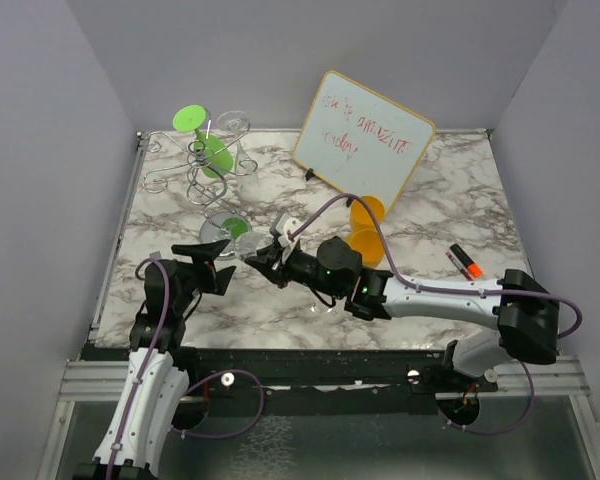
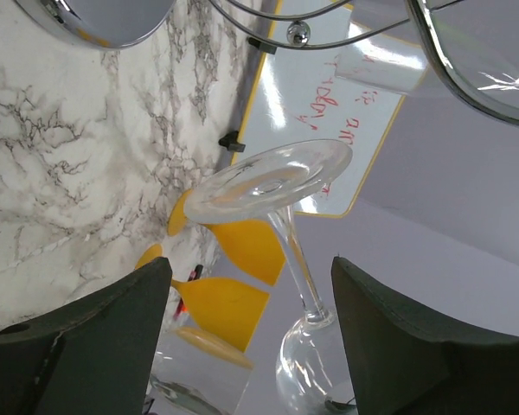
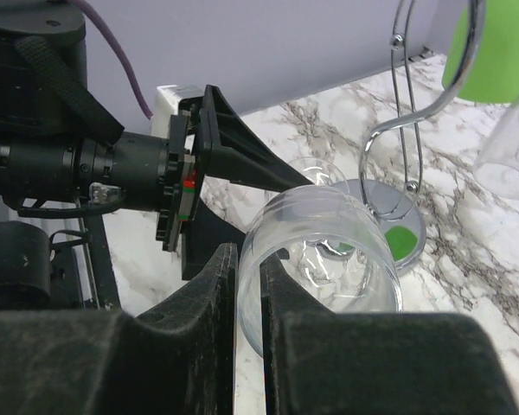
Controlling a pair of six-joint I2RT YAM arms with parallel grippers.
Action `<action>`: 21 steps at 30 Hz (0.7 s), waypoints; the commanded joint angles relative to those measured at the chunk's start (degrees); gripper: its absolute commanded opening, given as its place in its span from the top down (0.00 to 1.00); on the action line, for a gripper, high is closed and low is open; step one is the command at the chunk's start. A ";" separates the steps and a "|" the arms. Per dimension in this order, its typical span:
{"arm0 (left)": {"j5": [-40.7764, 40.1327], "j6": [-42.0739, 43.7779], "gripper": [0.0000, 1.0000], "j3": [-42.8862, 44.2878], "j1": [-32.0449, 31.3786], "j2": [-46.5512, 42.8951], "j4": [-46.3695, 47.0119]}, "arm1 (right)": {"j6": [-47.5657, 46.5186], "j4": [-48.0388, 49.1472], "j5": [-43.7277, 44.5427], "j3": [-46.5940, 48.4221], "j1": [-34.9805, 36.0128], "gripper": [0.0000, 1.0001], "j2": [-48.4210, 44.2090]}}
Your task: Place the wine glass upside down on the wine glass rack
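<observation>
The clear wine glass (image 1: 248, 242) lies tilted on its side in the air, its foot (image 2: 268, 177) pointing toward the rack. My right gripper (image 1: 263, 252) is shut on the bowl's rim (image 3: 329, 251), one finger inside and one outside, as the right wrist view (image 3: 249, 259) shows. My left gripper (image 1: 215, 262) is open and empty, just left of the glass; the stem (image 2: 304, 275) shows beyond its spread fingers (image 2: 251, 270). The silver wire wine glass rack (image 1: 202, 168) stands at the back left, with its shiny disc base (image 3: 385, 207) close behind the held glass.
A green glass (image 1: 212, 150) and a clear glass (image 1: 234, 123) hang on the rack. Two orange glasses (image 1: 365, 228) stand right of centre. A whiteboard (image 1: 365, 140) leans at the back. A red and black marker (image 1: 463, 262) lies at the right.
</observation>
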 commanded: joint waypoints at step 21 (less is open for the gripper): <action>3.21 -13.09 0.53 -0.21 -0.12 2.81 6.24 | -8.20 8.72 0.62 0.72 4.35 0.99 3.77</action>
